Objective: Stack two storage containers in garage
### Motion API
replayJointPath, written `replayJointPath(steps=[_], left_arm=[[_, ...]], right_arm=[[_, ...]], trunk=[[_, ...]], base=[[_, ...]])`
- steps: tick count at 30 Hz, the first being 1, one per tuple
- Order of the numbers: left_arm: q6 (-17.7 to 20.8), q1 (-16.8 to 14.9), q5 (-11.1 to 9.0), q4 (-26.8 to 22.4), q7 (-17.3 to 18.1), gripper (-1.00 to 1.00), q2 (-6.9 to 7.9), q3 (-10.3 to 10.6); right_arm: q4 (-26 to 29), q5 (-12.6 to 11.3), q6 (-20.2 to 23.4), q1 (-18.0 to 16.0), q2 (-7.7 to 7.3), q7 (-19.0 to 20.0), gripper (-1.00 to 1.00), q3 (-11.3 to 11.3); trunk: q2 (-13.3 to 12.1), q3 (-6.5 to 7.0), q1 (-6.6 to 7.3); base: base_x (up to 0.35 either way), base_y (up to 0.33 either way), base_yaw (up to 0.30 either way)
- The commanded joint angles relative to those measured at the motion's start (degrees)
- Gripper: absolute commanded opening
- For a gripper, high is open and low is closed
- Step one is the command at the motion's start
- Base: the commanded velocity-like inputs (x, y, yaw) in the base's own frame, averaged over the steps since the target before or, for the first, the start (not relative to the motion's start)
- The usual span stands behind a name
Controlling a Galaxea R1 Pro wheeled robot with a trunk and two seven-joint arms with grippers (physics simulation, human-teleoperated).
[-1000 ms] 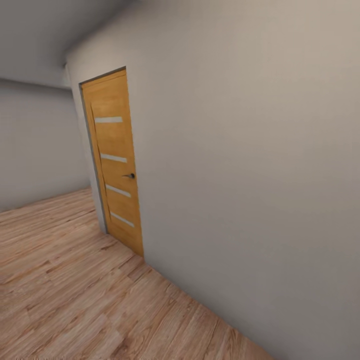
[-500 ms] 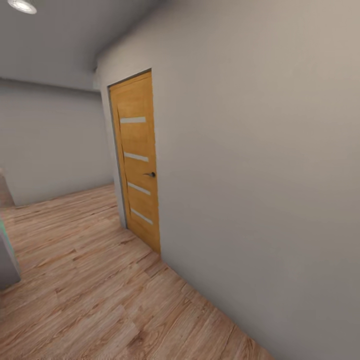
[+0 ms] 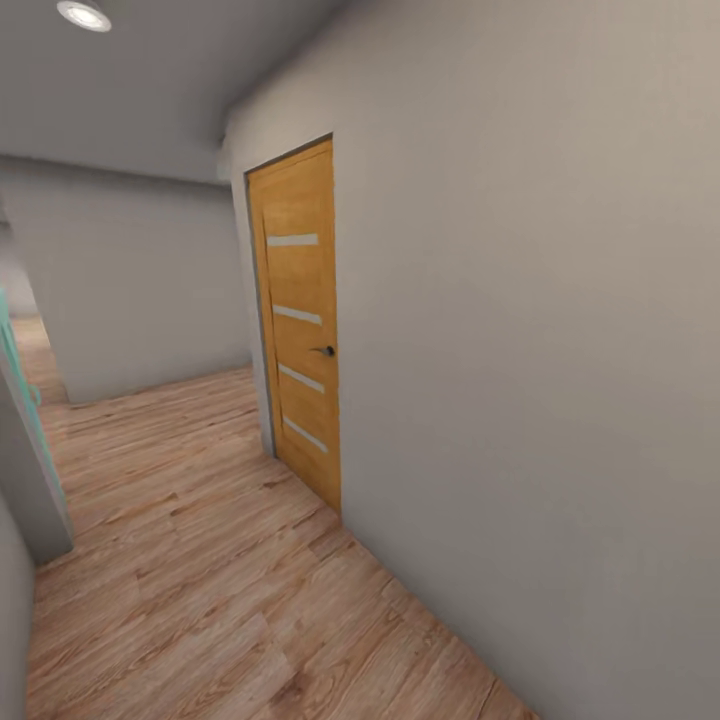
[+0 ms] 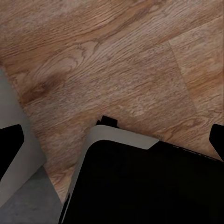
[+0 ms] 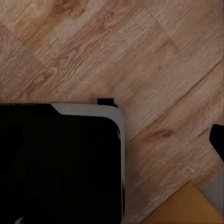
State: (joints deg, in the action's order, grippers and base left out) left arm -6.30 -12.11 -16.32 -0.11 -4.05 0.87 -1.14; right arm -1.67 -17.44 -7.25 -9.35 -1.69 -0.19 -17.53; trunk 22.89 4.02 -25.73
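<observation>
plain beige-grey wall [image 3: 520,350] rt side | light wood-plank floor [image 3: 200,560] hallway | orange wood door w/ 4 pale slits [image 3: 300,320] shut | red-orange bins: unseen | L tool [image 4: 112,135] fingers wide apart, empty | R tool: can't tell

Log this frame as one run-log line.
phase: in transit | place: hallway, wood-plank floor | ahead: closed wooden door in grey wall | containers: unseen | grippers: state unclear

grey wall [image 3: 520,350] | wood door [image 3: 300,320] | plank floor [image 3: 200,580] | ceiling light [image 3: 83,14]
</observation>
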Motion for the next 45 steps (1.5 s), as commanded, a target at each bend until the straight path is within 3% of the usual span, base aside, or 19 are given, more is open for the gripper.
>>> replayJointPath(steps=[1,21,28,34,45], left_arm=[[0.0,0.0,-0.1,0.0,-0.1,1.0,0.0,-0.1],[0.8,0.0,-0.2,0.0,-0.1,1.0,0.09,-0.1],[0.7,0.0,-0.2,0.0,-0.1,1.0,0.1,-0.1],[0.7,0.0,-0.2,0.0,-0.1,1.0,0.1,-0.1],[0.7,0.0,-0.2,0.0,-0.1,1.0,0.09,-0.1]], right_arm=[[-0.2,-0.5,-0.3,-0.1,0.02,0.0,1.0,-0.5],[-0.2,-0.4,-0.4,-0.1,0.07,0.0,1.0,-0.5],[-0.2,-0.3,-0.4,-0.1,0.02,0.0,1.0,-0.6],[-0.2,2.1,-0.4,-0.1,0.02,-0.1,1.0,-0.5],[-0.2,2.4,-0.5,-0.1,0.06,-0.1,1.0,-0.5]], trunk=[[0.0,-0.02,-0.05],[0.0,-0.02,-0.05],[0.0,-0.02,-0.05],[0.0,-0.02,-0.05],[0.0,-0.02,-0.05]], base=[[0.317,0.0,0.006],[0.321,0.0,0.004],[0.322,0.0,0.226],[0.321,0.0,0.266],[0.321,0.0,0.269]])
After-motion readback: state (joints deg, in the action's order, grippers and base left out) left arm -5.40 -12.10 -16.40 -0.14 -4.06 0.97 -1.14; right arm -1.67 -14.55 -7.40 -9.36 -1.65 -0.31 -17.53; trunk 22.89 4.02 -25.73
